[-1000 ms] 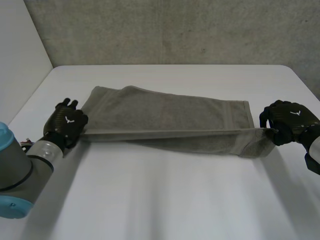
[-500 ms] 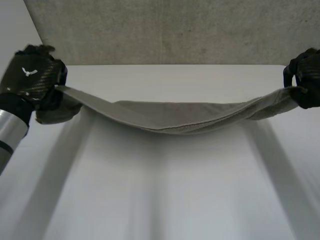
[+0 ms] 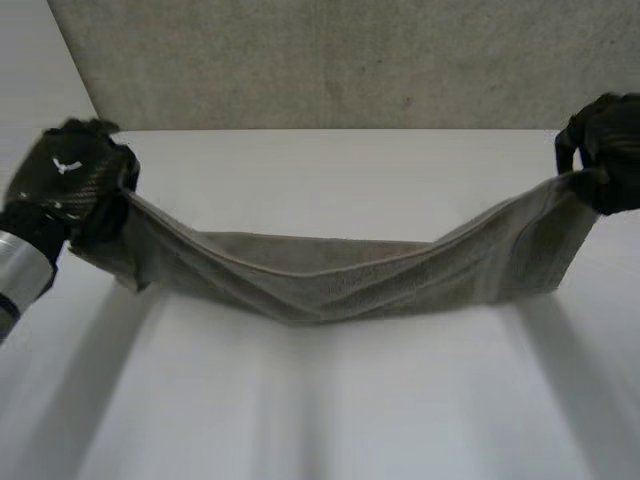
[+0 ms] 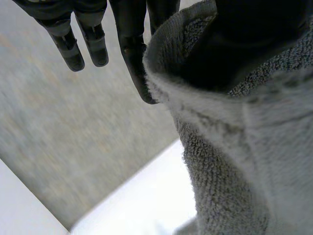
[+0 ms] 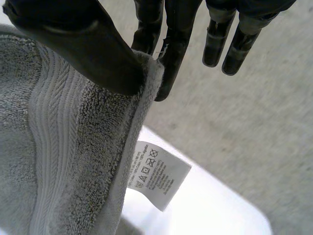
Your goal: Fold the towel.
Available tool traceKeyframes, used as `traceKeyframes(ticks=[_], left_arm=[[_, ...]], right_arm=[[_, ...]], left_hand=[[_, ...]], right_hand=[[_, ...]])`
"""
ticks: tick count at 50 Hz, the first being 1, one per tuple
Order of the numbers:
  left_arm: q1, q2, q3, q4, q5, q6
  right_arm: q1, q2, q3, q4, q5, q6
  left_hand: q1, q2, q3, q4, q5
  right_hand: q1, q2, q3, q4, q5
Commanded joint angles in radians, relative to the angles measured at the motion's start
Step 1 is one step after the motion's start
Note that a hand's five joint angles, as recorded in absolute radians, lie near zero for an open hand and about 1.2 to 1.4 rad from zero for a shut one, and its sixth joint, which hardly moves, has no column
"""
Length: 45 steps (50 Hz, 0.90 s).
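Observation:
The grey towel (image 3: 340,275) hangs stretched in the air between my two hands and sags in the middle above the white table (image 3: 330,400). My left hand (image 3: 75,180) pinches the towel's left end, thumb pressed against a finger over the cloth's edge (image 4: 205,98). At the other end my right hand (image 3: 605,150) grips the towel in the same way; its thumb (image 5: 83,54) clamps the hem (image 5: 98,147) against the fingers. A white care label (image 5: 157,174) dangles from that hem.
A grey concrete wall (image 3: 330,60) rises behind the table's far edge. A pale wall (image 3: 35,90) stands at the left.
Both hands have lifted the towel off the table and carried it upward. It lay partly on the table a second ago; now it hangs and droops lower in the middle.

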<state>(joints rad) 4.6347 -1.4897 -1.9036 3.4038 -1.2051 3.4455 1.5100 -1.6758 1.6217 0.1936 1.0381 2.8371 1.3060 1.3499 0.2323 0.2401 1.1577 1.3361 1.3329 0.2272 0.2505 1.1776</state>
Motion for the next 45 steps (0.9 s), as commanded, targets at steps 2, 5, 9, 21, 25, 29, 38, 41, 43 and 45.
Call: traceKeyframes(ticks=[2,5,9,21,25,29,38,41,43,45], left_arm=[[0.003,-0.277,0.098,-0.009,0.006,0.144],[0.006,-0.361,0.153,-0.015,0.004,0.219],[0.006,-0.43,0.202,-0.024,0.002,0.265],[0.003,-0.642,0.428,-0.024,-0.001,0.277],[0.0,-0.693,0.481,-0.028,0.002,0.277],[-0.005,-0.763,0.552,-0.029,0.004,0.281],[-0.007,-0.866,0.663,-0.029,0.004,0.281],[-0.007,-0.896,0.696,-0.029,0.004,0.281],[-0.007,-0.908,0.71,-0.031,0.004,0.281],[-0.007,-0.923,0.735,-0.031,0.004,0.281]], right_arm=[[0.009,0.204,-0.045,0.0,0.019,-0.1],[0.01,0.29,-0.086,0.0,0.029,-0.113],[0.015,0.349,-0.118,0.0,0.051,-0.116],[0.108,0.547,-0.239,-0.052,0.099,-0.111],[0.131,0.593,-0.27,-0.079,0.123,-0.108],[0.162,0.651,-0.322,-0.1,0.171,-0.108],[0.168,0.746,-0.419,-0.111,0.191,-0.107],[0.168,0.759,-0.431,-0.111,0.194,-0.107],[0.173,0.778,-0.454,-0.112,0.2,-0.107],[0.176,0.786,-0.465,-0.114,0.207,-0.108]], left_hand=[[0.09,0.046,-0.058,-0.066,0.064],[0.09,0.046,-0.058,-0.066,0.064],[0.09,0.046,-0.058,-0.066,0.064],[-0.132,-0.176,-0.058,-0.066,-0.159],[-0.17,-0.214,-0.058,-0.066,-0.197],[-0.387,-0.431,-0.058,-0.066,-0.413],[-0.42,-0.464,-0.058,-0.066,-0.446],[-0.417,-0.461,-0.058,-0.066,-0.443],[-0.408,-0.452,-0.058,-0.066,-0.435],[-0.4,-0.444,-0.058,-0.066,-0.426]], right_hand=[[0.06,0.063,-0.053,-0.076,0.044],[0.06,0.063,-0.053,-0.076,0.044],[0.06,0.063,-0.053,-0.076,0.044],[0.06,0.063,-0.053,-0.076,0.044],[0.06,0.063,-0.053,-0.076,0.044],[0.06,0.063,-0.053,-0.076,0.044],[0.06,0.063,-0.053,-0.076,0.044],[0.06,0.063,-0.053,-0.076,0.044],[0.06,0.063,-0.053,-0.076,0.044],[0.06,0.063,-0.053,-0.076,0.044]])
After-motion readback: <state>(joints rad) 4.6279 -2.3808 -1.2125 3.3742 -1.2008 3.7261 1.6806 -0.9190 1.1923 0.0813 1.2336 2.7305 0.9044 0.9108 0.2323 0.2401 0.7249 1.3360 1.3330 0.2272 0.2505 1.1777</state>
